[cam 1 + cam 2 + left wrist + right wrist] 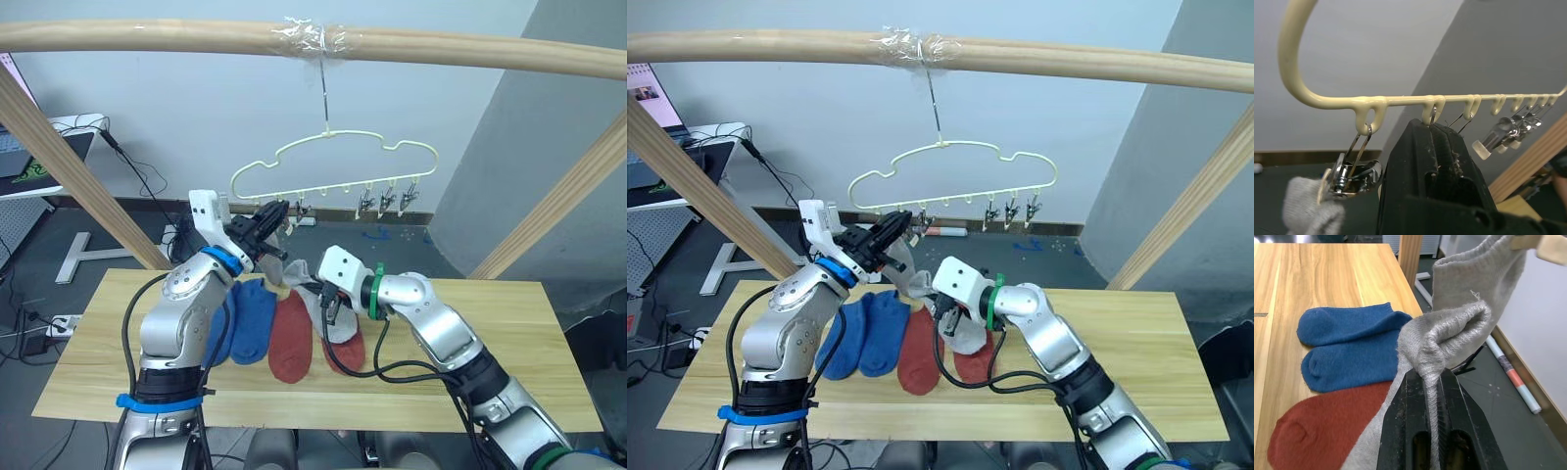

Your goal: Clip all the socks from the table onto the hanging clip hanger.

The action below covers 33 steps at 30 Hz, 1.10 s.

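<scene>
Pale plank table (509,343) under a wooden pole (147,36), grey wall behind, cables on the dark floor. Blue socks (245,318) and red socks (291,338) lying flat. Right gripper (1432,382) clenched on a grey sock (1444,333). Left gripper (1436,134) pressed shut at the hanger (333,162), beside a clipped grey sock (1310,210).

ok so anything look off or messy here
Nothing looks damaged or spilled. One grey sock already hangs from the clip hanger, another grey sock is pinched in the right gripper, and the left gripper is up at the clips. The blue socks and rust-red socks lie side by side on the table.
</scene>
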Each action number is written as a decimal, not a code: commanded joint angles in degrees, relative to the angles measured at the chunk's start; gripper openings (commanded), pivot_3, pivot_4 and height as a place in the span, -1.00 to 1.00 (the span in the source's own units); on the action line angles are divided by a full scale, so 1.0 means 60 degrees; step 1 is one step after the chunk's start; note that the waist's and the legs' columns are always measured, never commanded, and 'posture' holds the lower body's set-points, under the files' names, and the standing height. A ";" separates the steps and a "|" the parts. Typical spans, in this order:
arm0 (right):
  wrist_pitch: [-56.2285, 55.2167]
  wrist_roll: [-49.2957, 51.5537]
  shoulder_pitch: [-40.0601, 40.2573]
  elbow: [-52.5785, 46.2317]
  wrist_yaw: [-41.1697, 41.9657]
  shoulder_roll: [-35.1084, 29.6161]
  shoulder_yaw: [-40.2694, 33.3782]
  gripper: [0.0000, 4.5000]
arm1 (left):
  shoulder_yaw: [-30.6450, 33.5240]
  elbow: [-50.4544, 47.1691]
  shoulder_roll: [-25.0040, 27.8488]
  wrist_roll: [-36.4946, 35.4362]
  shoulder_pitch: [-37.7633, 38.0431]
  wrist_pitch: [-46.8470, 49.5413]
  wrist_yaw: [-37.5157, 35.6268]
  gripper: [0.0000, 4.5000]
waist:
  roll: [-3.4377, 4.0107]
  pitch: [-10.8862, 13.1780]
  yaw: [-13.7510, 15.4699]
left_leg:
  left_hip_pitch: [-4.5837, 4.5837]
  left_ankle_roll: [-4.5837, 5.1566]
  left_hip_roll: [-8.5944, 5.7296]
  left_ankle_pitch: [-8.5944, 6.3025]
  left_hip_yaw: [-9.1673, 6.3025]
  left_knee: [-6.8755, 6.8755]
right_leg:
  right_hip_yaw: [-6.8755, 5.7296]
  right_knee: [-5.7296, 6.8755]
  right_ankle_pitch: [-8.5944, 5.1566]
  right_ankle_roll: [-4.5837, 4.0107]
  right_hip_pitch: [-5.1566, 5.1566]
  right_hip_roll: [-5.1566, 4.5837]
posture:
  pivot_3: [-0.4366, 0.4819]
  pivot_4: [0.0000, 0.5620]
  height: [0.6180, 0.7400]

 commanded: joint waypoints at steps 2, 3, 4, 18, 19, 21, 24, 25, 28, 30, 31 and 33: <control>-0.0227 0.0031 -0.0477 0.0371 -0.0003 0.0324 0.0038 -0.99 | 0.0088 -0.0604 0.0245 -0.0350 -0.0151 0.0111 -0.0322 -1.00 | 0.0000 0.0000 0.0016 | -0.0001 -0.0001 0.0000 0.0001 -0.0001 0.0000 | -0.0001 0.0000 0.0000 0.0000 0.0000 0.0000 | -0.07 -0.53 0.42; -0.0248 0.0022 -0.0524 0.0436 -0.0008 0.0353 0.0020 -0.99 | 0.0101 -0.0600 0.0262 -0.0387 -0.0149 0.0149 -0.0343 -1.00 | -0.0002 -0.0001 0.0037 | -0.0002 -0.0003 -0.0001 0.0001 -0.0001 0.0000 | -0.0001 -0.0001 0.0000 0.0000 0.0000 -0.0002 | -0.06 -0.53 0.42; -0.0302 0.0037 -0.0637 0.0551 -0.0043 0.0423 -0.0044 -0.99 | 0.0107 -0.0569 0.0310 -0.0399 -0.0130 0.0153 -0.0404 -1.00 | -0.0003 -0.0002 0.0062 | -0.0002 -0.0003 -0.0002 0.0002 0.0001 0.0000 | 0.0000 -0.0002 0.0000 0.0000 0.0000 -0.0003 | -0.06 -0.53 0.42; -0.0397 0.0120 -0.1148 0.0925 -0.0029 0.0683 -0.0305 -0.99 | -0.0028 -0.0568 0.0500 -0.0190 0.0171 -0.0114 -0.0769 -1.00 | -0.0004 -0.0003 0.0149 | 0.0000 -0.0007 0.0001 0.0004 0.0004 0.0000 | 0.0000 0.0004 0.0002 -0.0004 -0.0003 -0.0004 | -0.04 -0.54 0.42; -0.0392 0.0125 -0.1182 0.0956 -0.0033 0.0694 -0.0320 -0.99 | -0.0040 -0.0575 0.0502 -0.0180 0.0179 -0.0122 -0.0771 -1.00 | -0.0004 -0.0003 0.0149 | 0.0001 -0.0008 0.0001 0.0004 0.0003 0.0001 | 0.0000 0.0005 0.0003 -0.0005 -0.0003 -0.0003 | -0.04 -0.54 0.42; -0.0391 0.0145 -0.1249 0.1030 -0.0035 0.0708 -0.0351 -0.99 | -0.0048 -0.0580 0.0490 -0.0180 0.0181 -0.0125 -0.0765 -1.00 | -0.0005 -0.0003 0.0149 | 0.0000 -0.0011 0.0001 0.0006 0.0002 0.0001 | -0.0001 0.0006 0.0004 -0.0006 -0.0003 -0.0003 | -0.04 -0.54 0.42; -0.0240 0.0244 -0.1290 0.1156 0.0011 0.0750 -0.0418 -0.99 | -0.0068 -0.0582 0.0465 -0.0166 0.0166 -0.0145 -0.0743 -1.00 | -0.0006 -0.0004 0.0149 | 0.0000 -0.0011 0.0001 0.0006 0.0002 0.0001 | -0.0001 0.0006 0.0004 -0.0006 -0.0003 -0.0003 | -0.04 -0.54 0.42; -0.0201 0.0255 -0.1309 0.1226 0.0005 0.0770 -0.0439 -0.99 | -0.0074 -0.0582 0.0470 -0.0160 0.0166 -0.0154 -0.0751 -1.00 | -0.0006 -0.0004 0.0149 | 0.0000 -0.0011 0.0001 0.0006 0.0003 0.0000 | 0.0000 0.0005 0.0004 -0.0006 -0.0003 -0.0003 | -0.04 -0.54 0.42; -0.0110 0.0331 -0.1348 0.1346 -0.0047 0.0854 -0.0558 -0.99 | -0.0101 -0.0575 0.0491 -0.0130 0.0178 -0.0191 -0.0776 -1.00 | -0.0006 -0.0004 0.0150 | 0.0000 -0.0011 0.0001 0.0006 0.0003 0.0001 | 0.0000 0.0006 0.0004 -0.0006 -0.0003 -0.0003 | -0.04 -0.55 0.42; -0.0033 0.0392 -0.1403 0.1402 -0.0064 0.0901 -0.0656 -0.99 | -0.0108 -0.0570 0.0495 -0.0129 0.0181 -0.0198 -0.0781 -1.00 | -0.0006 -0.0004 0.0151 | 0.0000 -0.0011 0.0001 0.0006 0.0003 0.0001 | 0.0000 0.0006 0.0004 -0.0006 -0.0003 -0.0003 | -0.03 -0.55 0.42; -0.0038 0.0394 -0.1436 0.1442 -0.0094 0.0924 -0.0708 -0.99 | -0.0118 -0.0571 0.0508 -0.0120 0.0189 -0.0211 -0.0794 -1.00 | -0.0006 -0.0004 0.0151 | 0.0000 -0.0011 0.0001 0.0006 0.0003 0.0001 | -0.0001 0.0006 0.0004 -0.0007 -0.0003 -0.0003 | -0.03 -0.55 0.42; -0.0051 0.0476 -0.1516 0.1473 -0.0130 0.0992 -0.0857 -0.99 | -0.0133 -0.0568 0.0531 -0.0111 0.0209 -0.0224 -0.0815 -1.00 | -0.0006 -0.0004 0.0149 | 0.0000 -0.0011 0.0001 0.0006 0.0003 0.0000 | -0.0001 0.0006 0.0004 -0.0007 -0.0003 -0.0003 | -0.03 -0.55 0.42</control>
